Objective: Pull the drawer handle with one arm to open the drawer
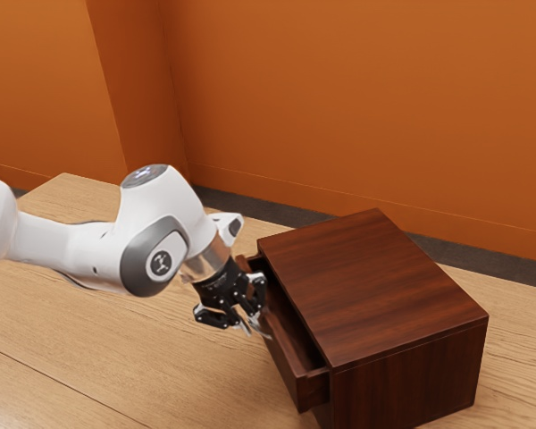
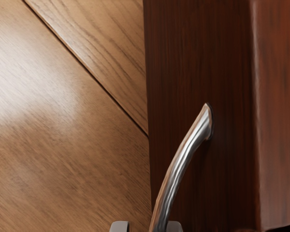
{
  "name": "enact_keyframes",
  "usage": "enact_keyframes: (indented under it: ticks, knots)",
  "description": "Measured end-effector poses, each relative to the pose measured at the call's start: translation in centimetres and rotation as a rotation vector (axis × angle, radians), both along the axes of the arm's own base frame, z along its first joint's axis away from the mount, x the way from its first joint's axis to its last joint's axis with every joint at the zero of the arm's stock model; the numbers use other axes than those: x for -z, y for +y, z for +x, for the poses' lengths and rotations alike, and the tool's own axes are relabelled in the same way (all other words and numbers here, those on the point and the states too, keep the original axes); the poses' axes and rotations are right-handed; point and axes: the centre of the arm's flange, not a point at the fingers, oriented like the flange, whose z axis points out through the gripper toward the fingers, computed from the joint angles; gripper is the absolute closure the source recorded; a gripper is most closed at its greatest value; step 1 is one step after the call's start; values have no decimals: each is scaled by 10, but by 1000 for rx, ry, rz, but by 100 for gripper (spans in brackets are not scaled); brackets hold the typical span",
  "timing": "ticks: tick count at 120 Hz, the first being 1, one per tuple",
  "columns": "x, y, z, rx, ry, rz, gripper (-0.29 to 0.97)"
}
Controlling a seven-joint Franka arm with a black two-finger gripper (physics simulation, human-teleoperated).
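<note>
A dark wooden cabinet (image 1: 366,277) stands on the table, and its drawer (image 1: 293,356) sticks out a little from the side facing the exterior view's left. My black gripper (image 1: 244,322) is pressed up against that drawer front, shut on the silver drawer handle (image 1: 260,328), which it mostly hides. In the wrist view the curved metal handle (image 2: 183,154) arches off the drawer front (image 2: 198,72) and runs down between my two grey fingertips (image 2: 120,226).
The light wooden table (image 1: 98,357) spreads out on the exterior view's left of the cabinet. Orange walls stand behind, with a dark strip of floor (image 1: 482,259) past the table's far edge.
</note>
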Motion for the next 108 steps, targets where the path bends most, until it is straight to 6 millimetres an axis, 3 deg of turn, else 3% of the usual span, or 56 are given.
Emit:
enact_keyframes:
  ticks: [108]
  knots:
    - [-5,13,-31,4,30,32,69]
